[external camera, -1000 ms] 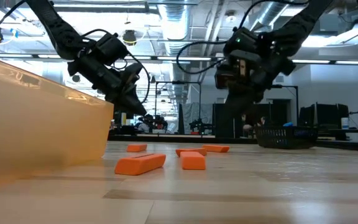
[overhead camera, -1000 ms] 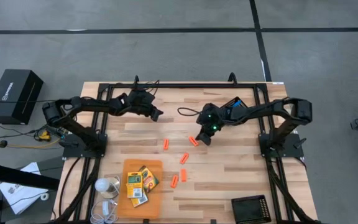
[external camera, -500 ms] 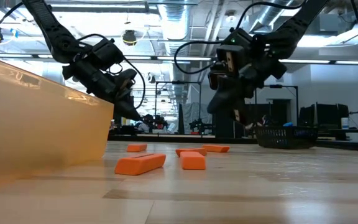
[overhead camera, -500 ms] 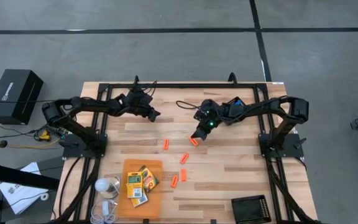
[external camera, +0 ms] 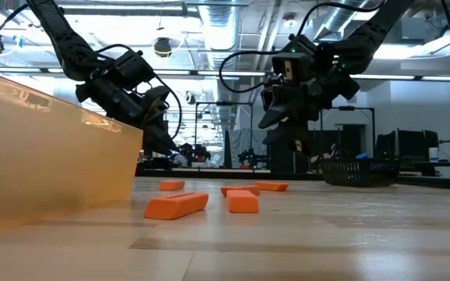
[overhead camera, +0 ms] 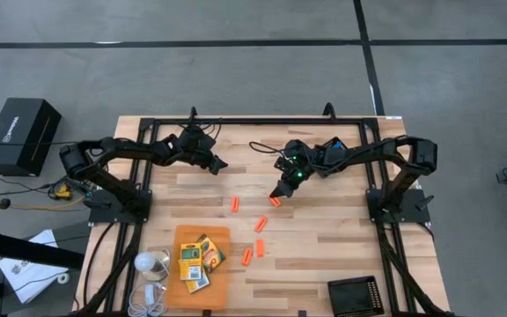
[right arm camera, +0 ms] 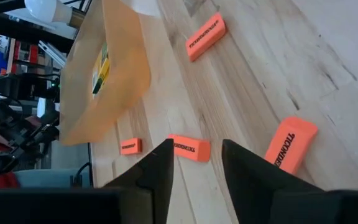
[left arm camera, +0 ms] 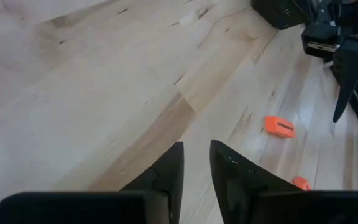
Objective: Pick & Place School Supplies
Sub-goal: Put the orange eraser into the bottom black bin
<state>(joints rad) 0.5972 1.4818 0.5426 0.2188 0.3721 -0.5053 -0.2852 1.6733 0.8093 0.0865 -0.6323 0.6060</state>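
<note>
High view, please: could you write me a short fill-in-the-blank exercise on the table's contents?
1. ___ orange sticks lie loose on the table.
2. The crayon boxes lie in a tray coloured ___.
3. The ___ gripper hovers nearest a stick; the left gripper waits farther back.
Missing: five; orange; right.

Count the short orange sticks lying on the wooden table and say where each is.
5. One under the right gripper at; one toward the left arm; one mid-table; two side by side beside the orange tray. None appear hidden.
</note>
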